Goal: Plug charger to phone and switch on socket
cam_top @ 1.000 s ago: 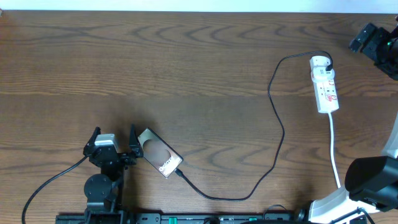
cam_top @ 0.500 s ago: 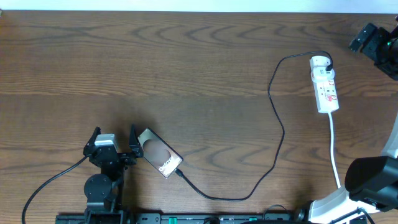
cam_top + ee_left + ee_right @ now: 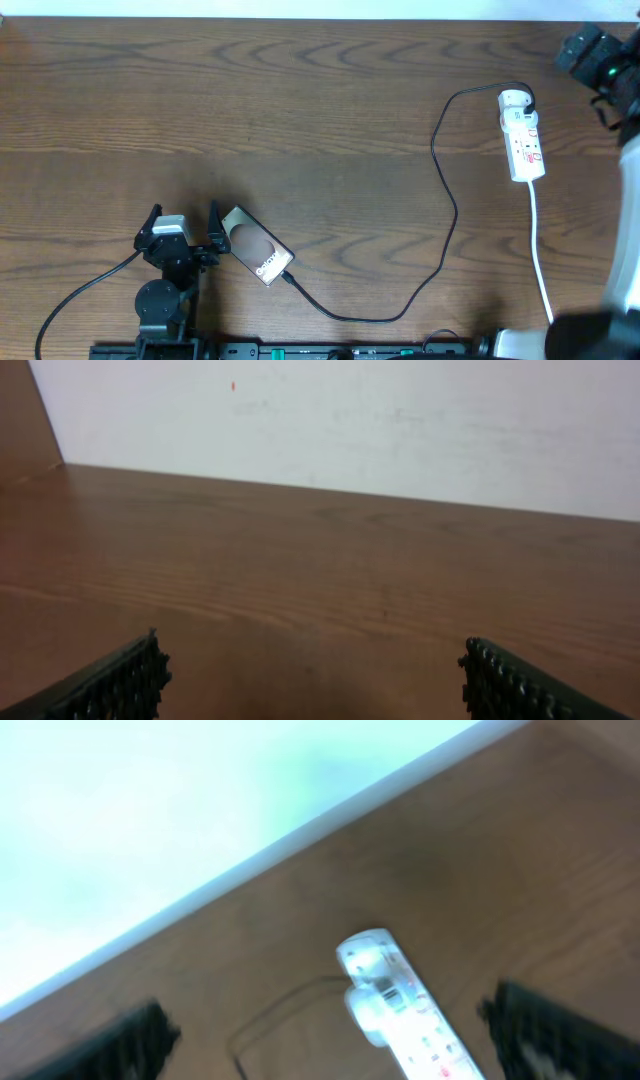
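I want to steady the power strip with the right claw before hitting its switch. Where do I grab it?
Come from above and pinch the socket across its narrow sides, probably near its white lead. It lies flat, the round plug and charger crowd the far end, and this keeps the red-marked switches reachable. The right claw is open.

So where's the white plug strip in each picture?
Overhead: socket at the far right, upper half.
Left wrist: not in it.
Right wrist: socket at bottom middle.
Shared landmark: the black charger curling from its round end.
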You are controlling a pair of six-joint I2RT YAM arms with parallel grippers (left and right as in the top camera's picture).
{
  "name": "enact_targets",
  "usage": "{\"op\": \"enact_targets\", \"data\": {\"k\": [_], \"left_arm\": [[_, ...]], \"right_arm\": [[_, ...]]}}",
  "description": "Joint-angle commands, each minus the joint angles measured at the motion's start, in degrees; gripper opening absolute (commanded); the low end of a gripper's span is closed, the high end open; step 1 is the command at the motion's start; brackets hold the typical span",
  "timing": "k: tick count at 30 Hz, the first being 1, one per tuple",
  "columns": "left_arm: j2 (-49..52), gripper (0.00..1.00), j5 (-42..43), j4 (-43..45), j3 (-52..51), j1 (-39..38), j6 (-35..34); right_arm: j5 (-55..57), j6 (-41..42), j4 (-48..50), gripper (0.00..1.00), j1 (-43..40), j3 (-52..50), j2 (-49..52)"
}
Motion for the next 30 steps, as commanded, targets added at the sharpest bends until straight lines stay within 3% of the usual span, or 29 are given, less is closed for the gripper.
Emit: {"op": "enact_targets", "data": {"k": [1,7,13,25,30], "left_arm": [[-0.3,0.92,-0.5,-2.6,-0.8,0.3,0.8],[-0.3,0.92,-0.5,-2.6,-0.8,0.3,0.8],[-0.3,0.92,-0.5,-2.6,-0.8,0.3,0.8],[-0.3,0.92,-0.5,-2.7,-0.8,0.3,0.8],[-0.3,0.92,-0.5,-2.6,-0.8,0.3,0.8]], "right_arm": [[3.7,0.3,12.6,0.99,5.0,-16.3,-11.5],[9.2,0.3,38.7,0.99,11.9,-43.3,-27.1],[9.2,0.3,51.9,0.99,13.8,-62.5,-39.8],[10.0,0.3,61.7,0.99,14.1,-87.0,-63.5],[13.5,0.2,56.3,0.99,15.5,-91.7,-73.2]]}}
